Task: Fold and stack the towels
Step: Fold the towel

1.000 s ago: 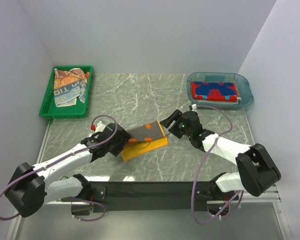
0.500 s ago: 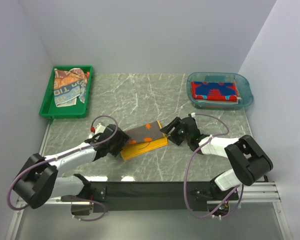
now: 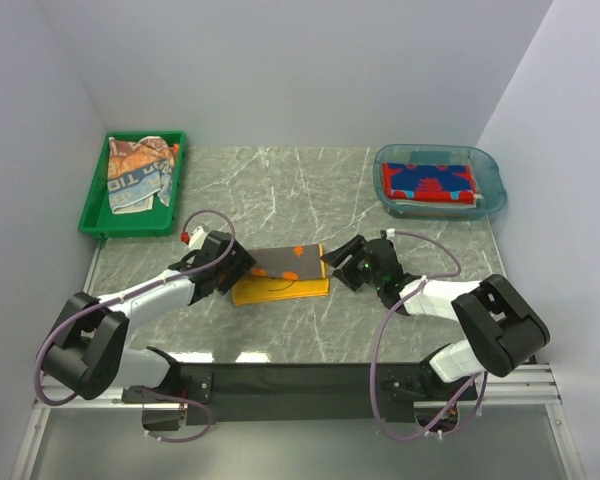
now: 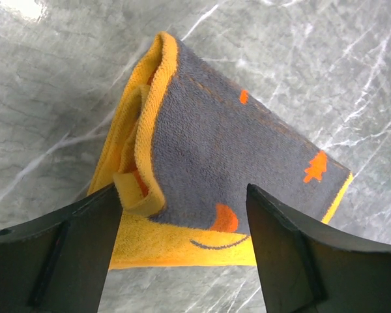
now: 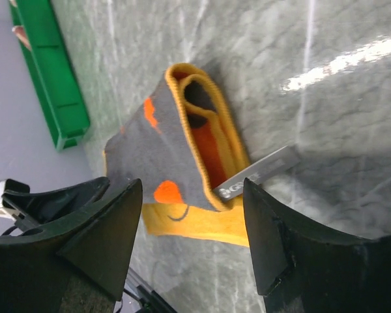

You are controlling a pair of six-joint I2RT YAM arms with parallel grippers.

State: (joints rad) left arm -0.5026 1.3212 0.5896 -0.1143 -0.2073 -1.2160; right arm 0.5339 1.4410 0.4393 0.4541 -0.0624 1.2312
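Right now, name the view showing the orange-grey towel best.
Left wrist: the orange-grey towel fills the frame, hem and marks sharp. Right wrist shows it smaller, end-on. Top external shows it small, from above.

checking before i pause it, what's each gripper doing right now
Left gripper: open, astride one end of the orange-grey towel, not clamped on it.
Right gripper: open, astride the towel's other end.
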